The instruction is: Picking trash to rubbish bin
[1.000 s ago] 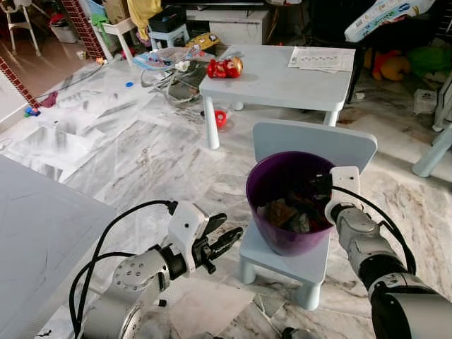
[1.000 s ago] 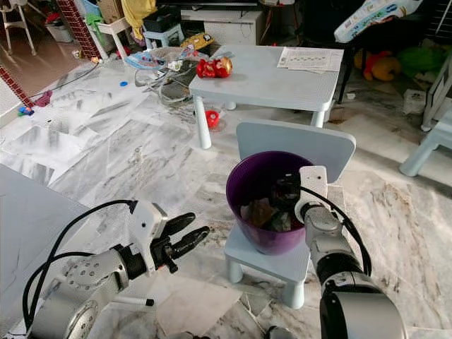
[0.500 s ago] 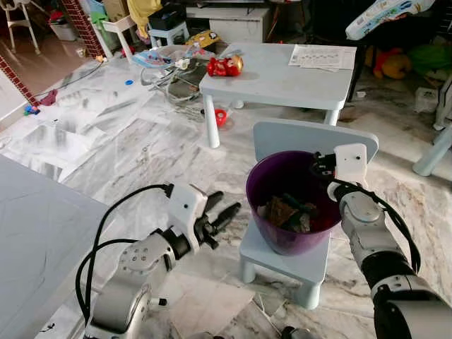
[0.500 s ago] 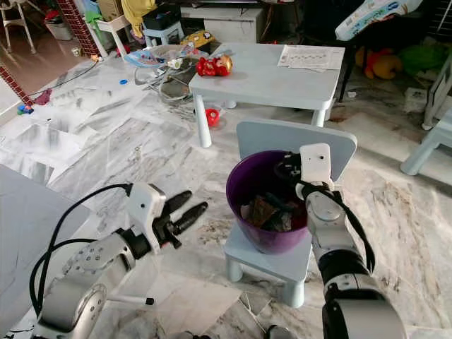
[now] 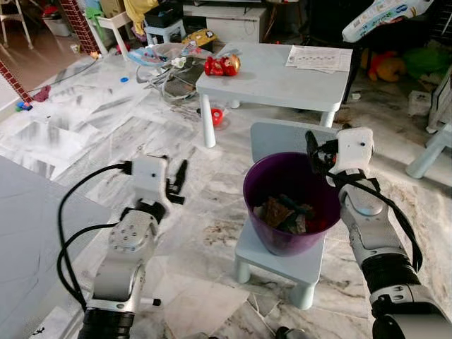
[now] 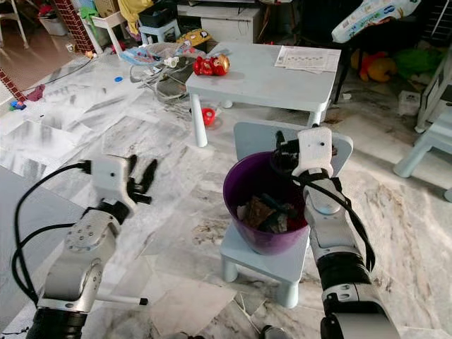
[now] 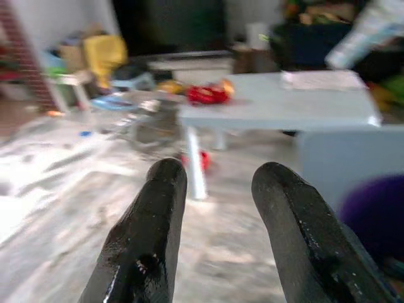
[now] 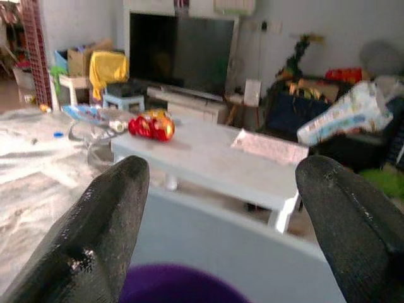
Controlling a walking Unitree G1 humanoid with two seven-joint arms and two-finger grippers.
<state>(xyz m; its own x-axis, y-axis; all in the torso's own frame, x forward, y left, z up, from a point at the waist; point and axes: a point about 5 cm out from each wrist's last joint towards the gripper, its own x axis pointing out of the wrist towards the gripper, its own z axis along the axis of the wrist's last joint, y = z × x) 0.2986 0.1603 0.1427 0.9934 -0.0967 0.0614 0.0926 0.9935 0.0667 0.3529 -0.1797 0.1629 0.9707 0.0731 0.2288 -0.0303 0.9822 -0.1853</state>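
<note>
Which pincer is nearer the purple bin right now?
Right. The right pincer hovers open just above the purple bin at its back rim; the left pincer is open, off to the bin's left over the floor.

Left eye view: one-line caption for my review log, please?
Right gripper open above the purple bin of trash on a small chair; left gripper raised, open, empty.

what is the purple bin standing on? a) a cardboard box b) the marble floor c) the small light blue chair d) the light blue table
c: the purple bin sits on the seat of the small light blue chair, with the chair's backrest rising behind it; the light blue table stands farther back.
</note>
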